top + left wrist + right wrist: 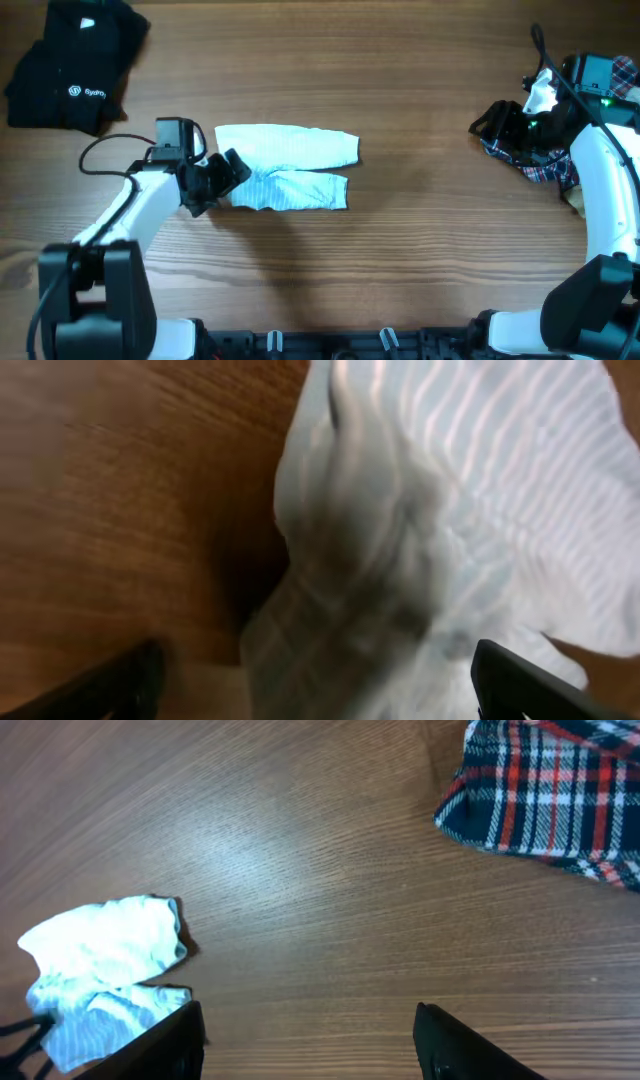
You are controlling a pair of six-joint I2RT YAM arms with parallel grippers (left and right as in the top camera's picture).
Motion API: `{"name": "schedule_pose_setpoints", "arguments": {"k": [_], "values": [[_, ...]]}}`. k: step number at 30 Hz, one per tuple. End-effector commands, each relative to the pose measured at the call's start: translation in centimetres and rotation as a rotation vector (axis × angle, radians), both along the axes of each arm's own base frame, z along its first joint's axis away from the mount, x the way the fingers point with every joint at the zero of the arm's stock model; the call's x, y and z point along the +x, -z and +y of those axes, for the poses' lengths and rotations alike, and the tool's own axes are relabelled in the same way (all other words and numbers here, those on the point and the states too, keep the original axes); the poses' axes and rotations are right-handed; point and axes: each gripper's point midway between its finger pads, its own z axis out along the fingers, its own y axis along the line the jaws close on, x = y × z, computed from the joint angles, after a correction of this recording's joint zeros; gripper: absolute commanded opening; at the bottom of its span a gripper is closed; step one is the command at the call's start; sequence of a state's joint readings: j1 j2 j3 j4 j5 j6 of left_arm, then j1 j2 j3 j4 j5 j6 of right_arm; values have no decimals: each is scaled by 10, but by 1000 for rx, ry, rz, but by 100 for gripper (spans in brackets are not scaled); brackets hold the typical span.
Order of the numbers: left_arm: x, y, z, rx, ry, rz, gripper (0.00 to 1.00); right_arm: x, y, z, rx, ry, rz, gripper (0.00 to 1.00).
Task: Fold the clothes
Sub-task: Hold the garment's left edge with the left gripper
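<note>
Overhead, the pale-blue striped garment (pixel 290 165) lies flat on the wooden surface (pixel 420 260), a little toward 9 o'clock from the middle. The left tool (pixel 228 178) sits at the garment's 9 o'clock end with its jaws spread wide. Its wrist view is blurred and shows striped cloth between the two fingers (pixel 110 685), not pinched. The right tool (pixel 305 1040) hangs near the 3 o'clock edge, jaws apart over bare wood, holding nothing, beside the plaid shirt (pixel 550 780). A black logo garment (pixel 75 65) rests at 10 o'clock.
</note>
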State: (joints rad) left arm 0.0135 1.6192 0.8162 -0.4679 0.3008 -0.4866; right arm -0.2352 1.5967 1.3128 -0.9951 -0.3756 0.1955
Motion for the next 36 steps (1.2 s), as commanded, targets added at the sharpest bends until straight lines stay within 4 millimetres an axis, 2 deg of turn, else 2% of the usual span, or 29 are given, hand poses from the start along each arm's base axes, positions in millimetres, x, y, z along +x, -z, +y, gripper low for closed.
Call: {"name": "schedule_pose_setpoints", "arguments": {"k": [1,7,12,14,16,18,23,28,31,34,36], "values": [[2,15,-3,-7,59,0,97,2,-17,5,13,-22,-48,67],[5,15,-11,-50,99,-18,96,2,-18,8,29,-25,-50,67],[-14,17,-18,-96,103,63,87,2,-18,7,29,-24,-49,67],[-17,18,-19,-101,104,76,79,3,-18,7,28,-24,-52,67],[-13,16,-20,-105,110,56,61,3,-18,7,28,-24,-53,67],[-9,16,-19,-103,111,39,49,3,-18,7,28,-24,-51,67],[-10,16,-19,-97,131,32,45,2,-18,7,29,-24,-49,67],[-24,19,-18,-93,130,96,49,3,-18,7,28,-24,-50,67],[-30,20,-9,-40,117,121,48,3,-18,7,27,-24,-53,67],[-30,13,-6,-17,113,111,35,3,-18,7,27,-24,-54,67],[-25,11,-2,7,108,88,35,3,-18,7,27,-24,-54,67]]}}
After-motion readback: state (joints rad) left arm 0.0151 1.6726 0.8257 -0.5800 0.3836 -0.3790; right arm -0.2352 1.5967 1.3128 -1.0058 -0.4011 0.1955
